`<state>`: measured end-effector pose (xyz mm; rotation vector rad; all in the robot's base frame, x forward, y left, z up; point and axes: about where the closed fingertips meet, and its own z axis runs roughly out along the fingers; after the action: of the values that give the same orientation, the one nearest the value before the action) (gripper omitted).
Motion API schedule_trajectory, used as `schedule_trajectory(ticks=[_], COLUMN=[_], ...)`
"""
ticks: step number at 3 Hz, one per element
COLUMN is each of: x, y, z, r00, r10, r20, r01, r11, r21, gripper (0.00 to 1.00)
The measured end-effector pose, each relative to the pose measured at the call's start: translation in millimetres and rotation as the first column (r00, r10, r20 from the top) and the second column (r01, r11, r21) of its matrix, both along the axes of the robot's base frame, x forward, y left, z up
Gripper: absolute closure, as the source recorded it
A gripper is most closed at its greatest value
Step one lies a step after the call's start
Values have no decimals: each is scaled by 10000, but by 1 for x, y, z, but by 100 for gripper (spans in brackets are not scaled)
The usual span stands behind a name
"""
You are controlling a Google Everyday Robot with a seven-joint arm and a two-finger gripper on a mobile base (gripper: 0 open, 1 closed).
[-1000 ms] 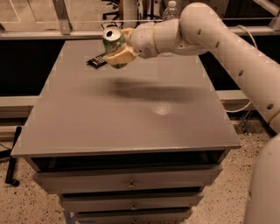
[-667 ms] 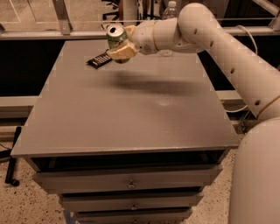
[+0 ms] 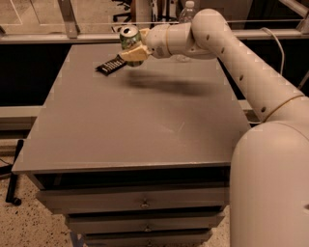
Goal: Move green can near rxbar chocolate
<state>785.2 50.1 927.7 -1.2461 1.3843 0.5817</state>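
The green can, silver top up, is held upright in my gripper at the far left part of the grey table. The gripper's cream fingers are shut around the can's lower body, and the can looks to be a little above the tabletop. The rxbar chocolate, a flat black bar with pale lettering, lies on the table just left of and in front of the can, close to the gripper. My white arm reaches in from the right.
A clear plastic water bottle stands at the table's far edge behind my arm. A railing and chair legs lie beyond the table. Drawers run below the front edge.
The gripper with the can has moved a little further back, staying next to the black bar. The bar has not moved.
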Motion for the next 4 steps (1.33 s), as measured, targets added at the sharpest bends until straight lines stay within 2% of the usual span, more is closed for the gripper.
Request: schedule_trajectory(ticks=[2,3,4], x=[28,42,56], y=[-1,-8,-12], z=[-24,-30,-36], r00=[9944,9910,9865], r10=[-289,-585,-923], r20=[-1017,-1204,-1356], r01=[290,612,1000], r11=[9996,9979,9937], r21=[-2,187,510], gripper=[100,85,52])
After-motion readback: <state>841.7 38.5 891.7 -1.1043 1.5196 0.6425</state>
